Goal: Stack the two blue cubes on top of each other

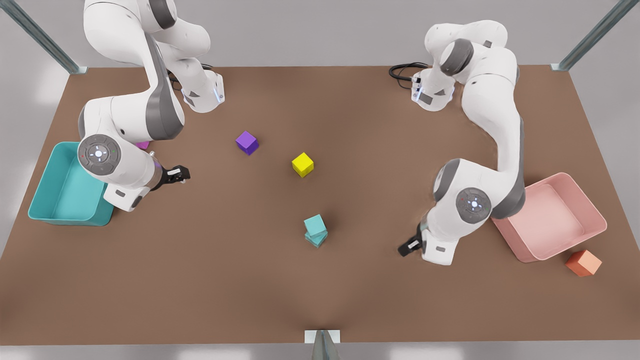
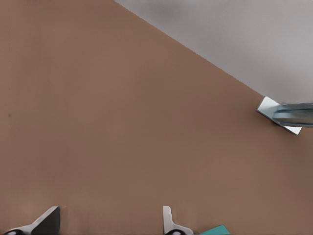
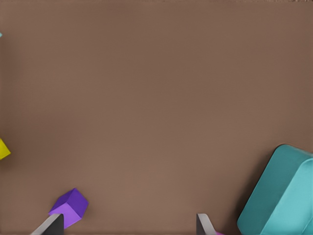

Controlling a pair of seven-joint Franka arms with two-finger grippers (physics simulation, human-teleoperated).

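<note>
The two blue cubes stand as a stack near the table's middle in the front view. The upper cube [image 1: 314, 224] rests on the lower cube [image 1: 318, 239] and is turned slightly against it. My left gripper [image 1: 406, 247] hangs to the front view's right of the stack, apart from it, open and holding nothing. In the left wrist view the left gripper [image 2: 109, 210] is over bare table, with a corner of a blue cube [image 2: 215, 230] beside one finger. My right gripper [image 1: 180, 174] waits at the front view's left, and in its own wrist view the right gripper [image 3: 128, 218] is open and holds nothing.
A purple cube [image 1: 247, 142] [image 3: 69, 207] and a yellow cube [image 1: 302, 164] lie behind the stack. A teal bin [image 1: 70, 220] [image 3: 279, 196] sits at the front view's left, with a magenta cube [image 1: 143, 145] half hidden by the arm. A pink bin [image 1: 515, 240] and an orange cube [image 1: 583, 262] lie right.
</note>
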